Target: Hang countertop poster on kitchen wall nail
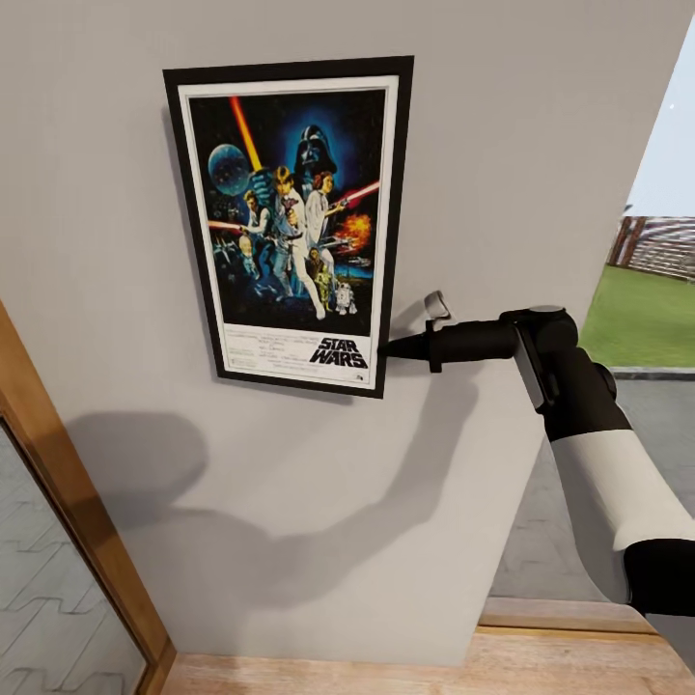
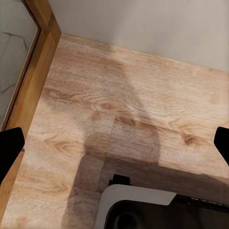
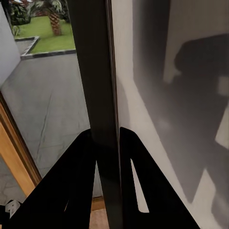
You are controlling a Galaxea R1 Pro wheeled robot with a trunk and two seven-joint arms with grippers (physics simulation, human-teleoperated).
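- The poster is being held in front of the pale wall, high up and tilted a little off plumb, beside the wood-framed glass pane.
- The right gripper is clamping the frame's lower right edge; in the right wrist view both fingers are pressing either side of the black frame.
- The wall nail is hidden behind the print, so I cannot tell whether the frame is catching on it.
- Risk: if the fingers let go before the frame is seated, the print is likely dropping to the wood floor.
- Risk: a sideways pull while withdrawing may be dragging the frame off its hook or skewing it further.
- The left gripper is hanging spread apart and empty over the floor, too low to catch anything.
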